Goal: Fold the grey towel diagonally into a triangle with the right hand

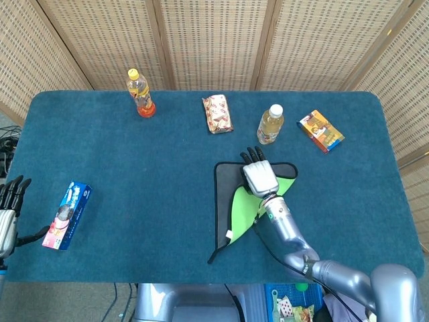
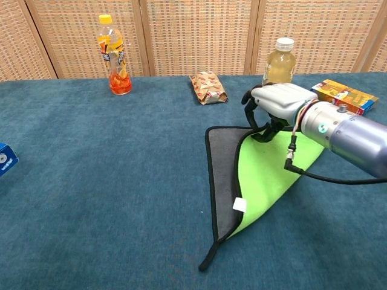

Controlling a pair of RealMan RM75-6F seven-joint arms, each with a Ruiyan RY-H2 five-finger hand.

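Across the whole width in front of you lies the blue carpeted table [image 1: 134, 174], backed by woven screens [image 1: 214, 40]. On its right half, near the front edge, sits the grey towel [image 2: 225, 163], partly folded: its green underside [image 2: 266, 175] is turned up and laid over most of the grey face, leaving a grey strip along the left edge and a white tag [image 2: 239, 205] showing on the fold. Your right hand [image 2: 273, 103] holds the towel's lifted corner at the far side, fingers curled down onto the cloth just above the back edge, with the forearm [image 2: 344, 133] reaching in from the right. Your left hand [image 1: 8, 208] hangs at the far left edge of the table in the head view, holding nothing, fingers spread and pointing up.

Along the back stand an orange drink bottle [image 1: 140, 93], a snack packet [image 1: 218, 113], a pale juice bottle [image 1: 270, 125] just behind your right hand, and a yellow-orange box [image 1: 320, 131]. Near the left hand lies a blue biscuit box [image 1: 67, 215].
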